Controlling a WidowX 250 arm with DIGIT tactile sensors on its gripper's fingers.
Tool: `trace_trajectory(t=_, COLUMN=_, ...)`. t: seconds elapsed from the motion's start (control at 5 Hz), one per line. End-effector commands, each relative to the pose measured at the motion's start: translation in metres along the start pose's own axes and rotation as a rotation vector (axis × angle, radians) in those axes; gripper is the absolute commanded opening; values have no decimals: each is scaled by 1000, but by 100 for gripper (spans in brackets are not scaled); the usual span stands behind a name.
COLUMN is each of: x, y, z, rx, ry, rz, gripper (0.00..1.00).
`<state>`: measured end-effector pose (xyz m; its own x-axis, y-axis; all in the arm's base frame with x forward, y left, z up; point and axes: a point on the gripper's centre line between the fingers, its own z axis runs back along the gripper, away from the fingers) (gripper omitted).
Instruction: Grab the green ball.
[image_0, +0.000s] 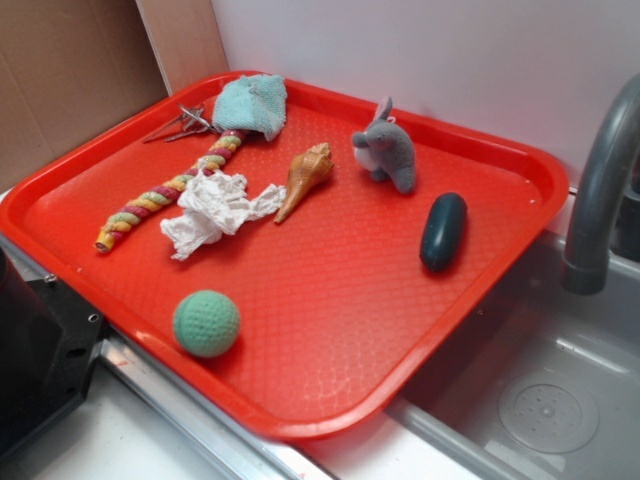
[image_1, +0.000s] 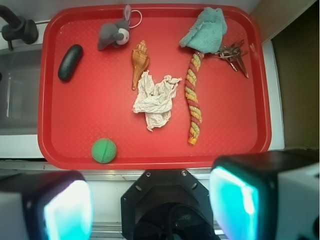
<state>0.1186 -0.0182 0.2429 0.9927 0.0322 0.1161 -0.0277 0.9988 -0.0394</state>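
Since the small round sea-green knitted ball (image_0: 206, 323) sits low left in the exterior view, close to the raised near rim of the red plastic tray (image_0: 330, 395), we see the rim as the main risk: a finger coming down on the rim side could land on the lip instead of the tray floor and nudge the ball away. Being round, it will probably roll at the first off-centre touch.

In the wrist view the ball (image_1: 104, 150) is lower left, just inside the bottom rim. Our gripper (image_1: 150, 207) fills the bottom of that frame, its two fingers (image_1: 235, 202) spread wide apart with nothing between them, so it is open and empty. It sits off the tray edge, right of the ball in that frame, so we judge the approach needs a shift to the left plus a forward move over the rim.

Open room is good on the ball's inner side: bare tray floor all round except the rim. The crumpled white paper wad (image_1: 156, 99) and the twisted multicolour rope (image_1: 193, 97) lie well apart, mid-frame. The dark teal smooth oblong capsule (image_1: 70, 62) is upper left, well apart too, and we would not confuse it with the ball. The grey plush toy (image_1: 114, 33), tan spiral shell (image_1: 140, 61), pale teal terry cloth (image_1: 206, 30) and metal scissors (image_1: 234, 54) are along the top, out of the way.

To the frame's left lies a grey sink basin (image_1: 17, 95); a runaway ball stays in only if the rim stops it.
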Motion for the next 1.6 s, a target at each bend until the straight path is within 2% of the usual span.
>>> trace_trajectory(t=0.0, x=0, y=0, z=0, rx=0, ry=0, rz=0, gripper=100)
trace_trajectory(t=0.2, x=9, y=-48, z=-53, rx=-70, ry=76, rz=-48, gripper=100)
trace_trajectory(t=0.4, x=15, y=-78, z=-106, rx=-36, ry=-2, rz=-180, gripper=100)
trace_trajectory(t=0.6, x=11, y=-86, z=-155, rx=-101, ry=38, rz=-197, gripper=100)
trace_trajectory(t=0.8, x=-6, y=-80, z=-175, rx=-84, ry=79, rz=-194, gripper=100)
trace_trajectory(t=1.0, x=-13, y=-78, z=-189, rx=-99, ry=98, rz=-204, gripper=100)
trace_trajectory(t=1.2, x=-29, y=-97, z=-199, rx=-117, ry=163, rz=-276, gripper=100)
trace_trajectory(t=1.4, x=-38, y=-97, z=-211, rx=-119, ry=194, rz=-286, gripper=100)
